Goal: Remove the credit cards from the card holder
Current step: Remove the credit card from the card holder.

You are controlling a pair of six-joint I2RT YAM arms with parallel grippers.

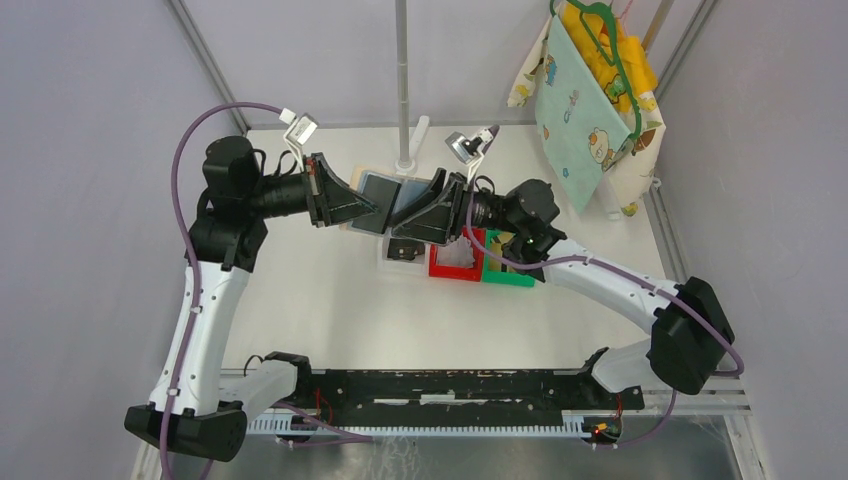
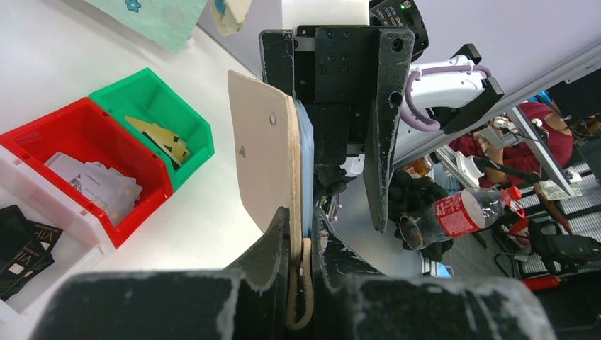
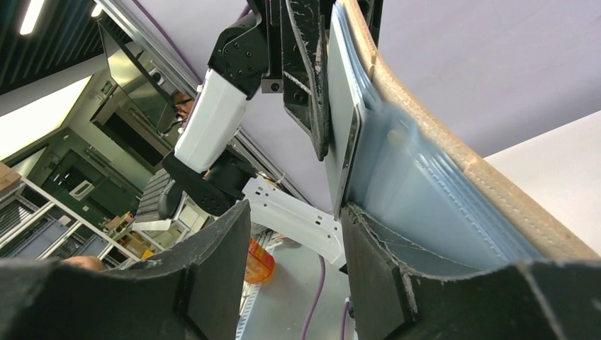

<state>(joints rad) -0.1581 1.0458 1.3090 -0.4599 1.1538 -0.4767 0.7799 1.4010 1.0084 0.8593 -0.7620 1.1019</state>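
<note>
The left gripper (image 2: 301, 223) is shut tight on the left edge of the holder (image 2: 266, 156). It holds the holder up in the air, above the worktop (image 1: 330, 300). The holder is about flat. Its tan side faces the bins and its pale blue pocket (image 3: 432, 191) faces the other way.

The right gripper (image 3: 294, 209) comes at the holder from the right. Its two fingers stand apart, with nothing between them. One finger (image 3: 375, 269) touches the blue pocket. A flat grey card (image 3: 341, 120) lies against the pocket, just above that finger.

From the top, the holder (image 1: 385, 200) is in the middle of the scene, between the left gripper (image 1: 365, 208) and the right gripper (image 1: 415, 205).

Three bins sit in a row on the worktop, just near of the holder. The white bin (image 2: 53, 212) is on the left and has black cards (image 2: 21, 248) in it. The red bin (image 2: 42, 138) is in the middle and has grey cards (image 2: 96, 185) in it. The green bin (image 2: 195, 124) is on the right and has gold cards (image 2: 159, 134) in it.

A pole (image 1: 403, 80) stands at the far side of the worktop. A cloth bag (image 1: 585, 90) with little pictures hangs at the far right.
</note>
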